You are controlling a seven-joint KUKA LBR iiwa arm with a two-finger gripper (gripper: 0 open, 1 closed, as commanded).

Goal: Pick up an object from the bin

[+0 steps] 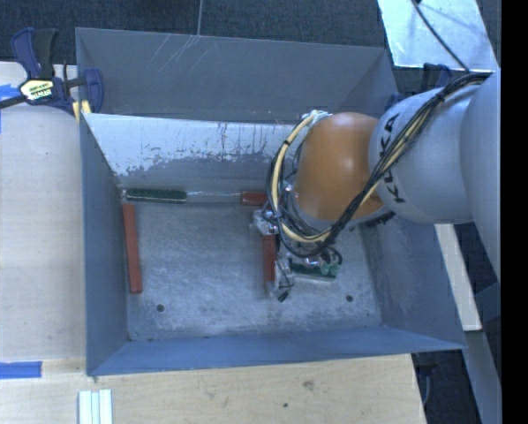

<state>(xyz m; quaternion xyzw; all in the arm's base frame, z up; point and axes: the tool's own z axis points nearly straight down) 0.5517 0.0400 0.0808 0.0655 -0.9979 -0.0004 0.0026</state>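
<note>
Light pours in from above: the back wall of the bin glows pale at 12 o'clock, the orange cover gleams, the floor towards 6 o'clock sits dimmer.

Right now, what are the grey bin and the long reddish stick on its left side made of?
The bin looks like dull grey metal: pale scratches streak its back wall. The reddish stick is matte and straight-edged, maybe painted wood or plastic; I cannot tell which.
</note>
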